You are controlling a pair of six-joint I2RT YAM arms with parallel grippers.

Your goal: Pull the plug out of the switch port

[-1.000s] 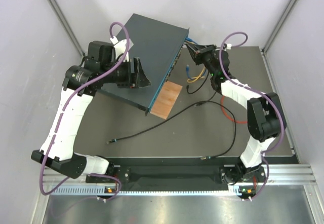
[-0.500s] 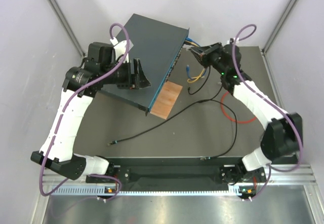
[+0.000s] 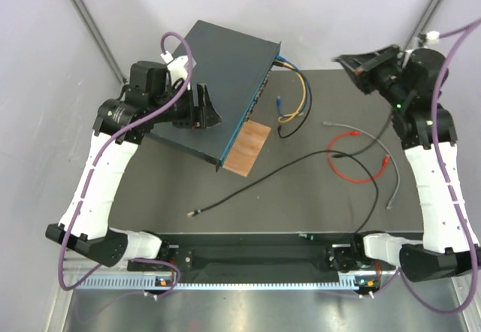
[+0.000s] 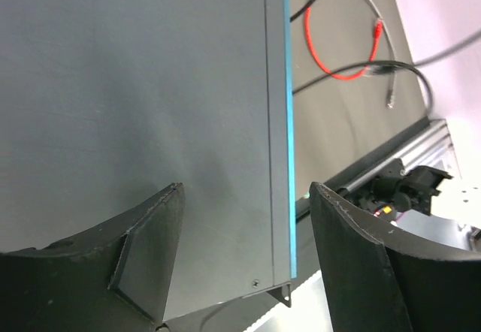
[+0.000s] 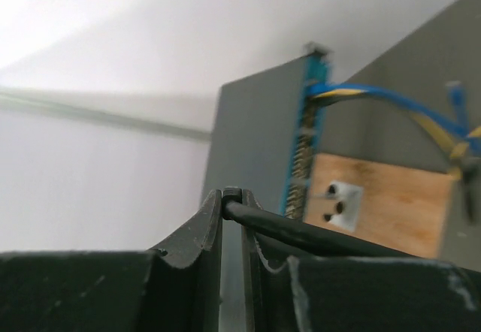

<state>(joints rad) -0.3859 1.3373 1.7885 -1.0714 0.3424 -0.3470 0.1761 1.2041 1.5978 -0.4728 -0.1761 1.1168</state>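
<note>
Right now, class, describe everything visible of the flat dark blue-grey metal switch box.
The flat dark blue-grey metal switch lies skewed on the dark table, far left. Its teal-edged port face looks right, with blue and yellow cables plugged at its far end. A small brown board lies beside its near end. The open left claw sits over its top.

Bench rig: the left arm (image 3: 96, 173) and right arm (image 3: 437, 189) wear white shells over black joints and black bases (image 3: 113, 243), each trailed by a looping purple cable (image 3: 174, 40). The left gripper (image 3: 209, 108) and right gripper (image 5: 231, 197) carry matte black wedge-shaped fingers (image 4: 146, 234). A green light (image 3: 397, 107), possibly a status lamp, glows on the right wrist.
</note>
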